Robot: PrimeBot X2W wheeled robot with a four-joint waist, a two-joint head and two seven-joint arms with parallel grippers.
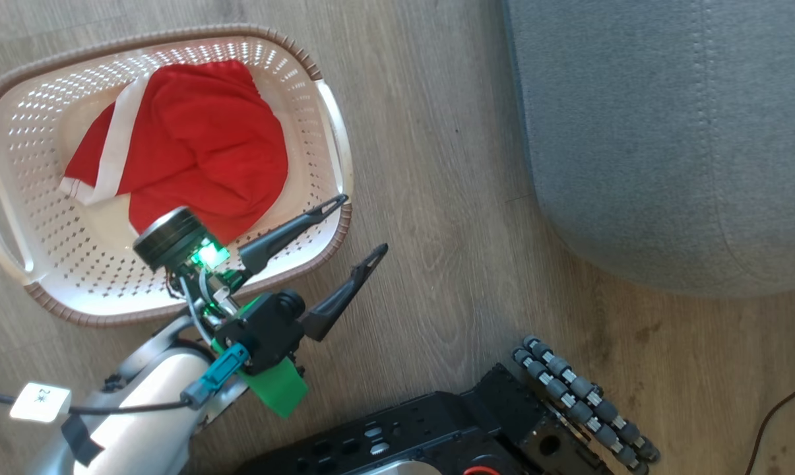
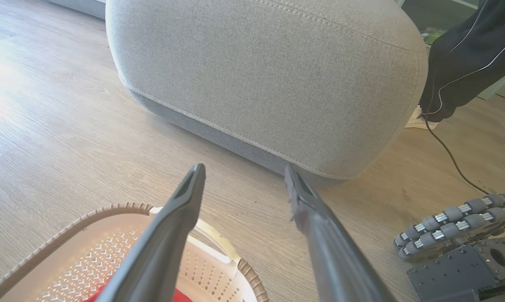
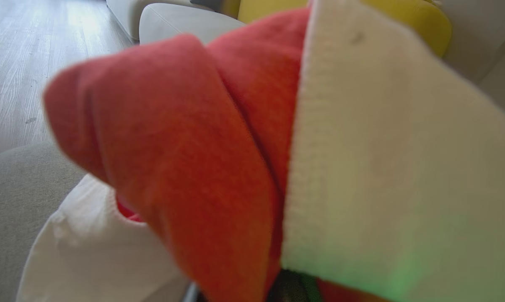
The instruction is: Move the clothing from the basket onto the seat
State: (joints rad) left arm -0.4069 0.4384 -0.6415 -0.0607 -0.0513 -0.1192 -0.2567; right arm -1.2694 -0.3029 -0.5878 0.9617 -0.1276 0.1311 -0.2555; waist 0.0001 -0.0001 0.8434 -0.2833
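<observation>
The basket (image 1: pixel 173 33) sits on the wood floor at the upper left, with the mostly red garment with white trim (image 1: pixel 199 145) lying inside. My left gripper (image 1: pixel 364 223) hangs open and empty above the basket's near right corner, pointing toward the grey seat (image 1: pixel 667 132). The left wrist view shows the same open left gripper (image 2: pixel 244 170) with the seat (image 2: pixel 269 75) ahead and the basket's rim (image 2: pixel 110 209) below. A red-and-white garment (image 3: pixel 172 147) is bunched close before the right wrist camera, above the seat (image 3: pixel 17 201). It hides my right fingers, which appear shut on it.
My dark base (image 1: pixel 437 429) and its roller wheel (image 1: pixel 582 396) lie at the bottom, between basket and seat. A black cable (image 2: pixel 449 155) runs over the floor by the seat's corner, beside a person's dark clothing (image 2: pixel 466 54). A yellow cushion (image 3: pixel 424 21) stands behind.
</observation>
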